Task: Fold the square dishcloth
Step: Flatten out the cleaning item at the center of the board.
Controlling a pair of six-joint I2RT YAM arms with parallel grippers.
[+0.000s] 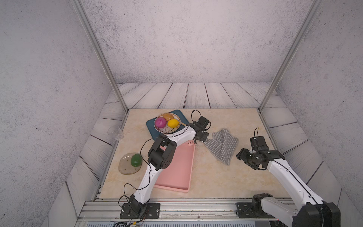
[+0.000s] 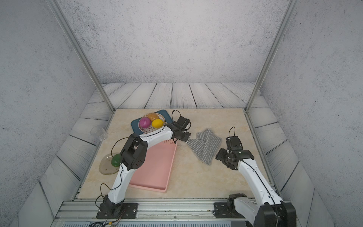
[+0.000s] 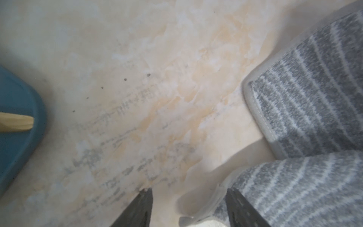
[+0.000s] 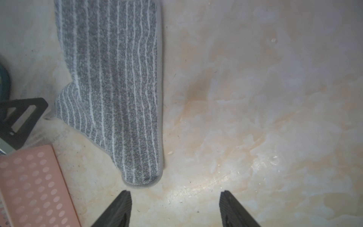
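The square dishcloth [image 1: 222, 145] [image 2: 205, 146], grey with thin white stripes, lies bunched and partly doubled over on the marble table, right of centre. My left gripper [image 1: 204, 138] [image 2: 185, 137] is low at its left corner. In the left wrist view that gripper [image 3: 188, 193] is open, the dishcloth's [image 3: 306, 110] hemmed corner curls up between the jaws and one finger lies over the cloth. My right gripper [image 1: 240, 155] [image 4: 174, 193] stands open over bare table, just beside the near rounded corner of the dishcloth [image 4: 117, 88], holding nothing.
A pink basket [image 1: 176, 171] lies under my left arm. Behind it sits a teal tray [image 1: 155, 131] carrying a bowl [image 1: 167, 132] of fruit. A glass plate [image 1: 125, 167] with a green fruit [image 1: 136, 160] is at the left edge, and a clear cup [image 1: 115, 132] stands there too.
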